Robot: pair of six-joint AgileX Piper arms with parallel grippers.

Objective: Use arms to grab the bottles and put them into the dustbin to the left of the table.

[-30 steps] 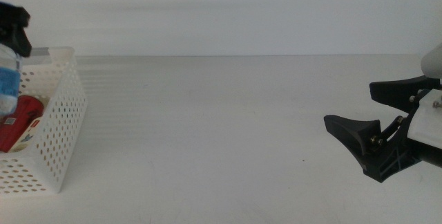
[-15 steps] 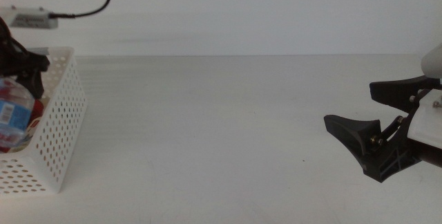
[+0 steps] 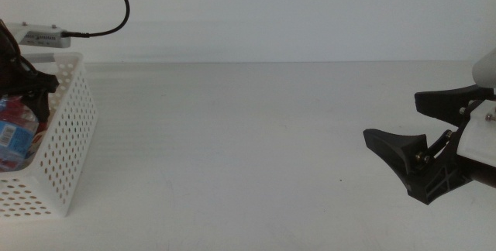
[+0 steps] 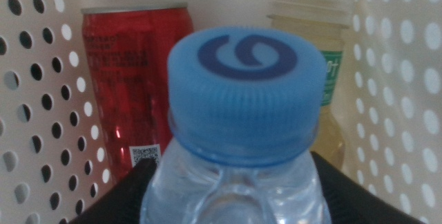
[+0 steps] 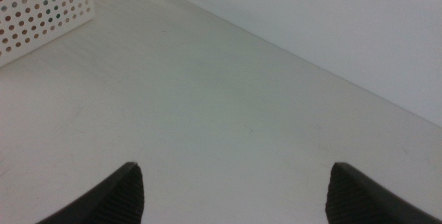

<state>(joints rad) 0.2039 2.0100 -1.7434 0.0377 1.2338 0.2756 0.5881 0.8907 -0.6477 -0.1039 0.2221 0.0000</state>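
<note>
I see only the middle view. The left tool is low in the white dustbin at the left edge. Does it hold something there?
Observer: Yes. The left wrist view shows the left tool gripping the water bottle, blue cap toward the camera, inside the dustbin.
Operator: Is anything else in there?
Observer: A red can and a yellow bottle are beyond it, side by side.
Operator: And the right tool?
Observer: In its wrist view the right tool has its jaws wide apart, with only the table between them.
</note>
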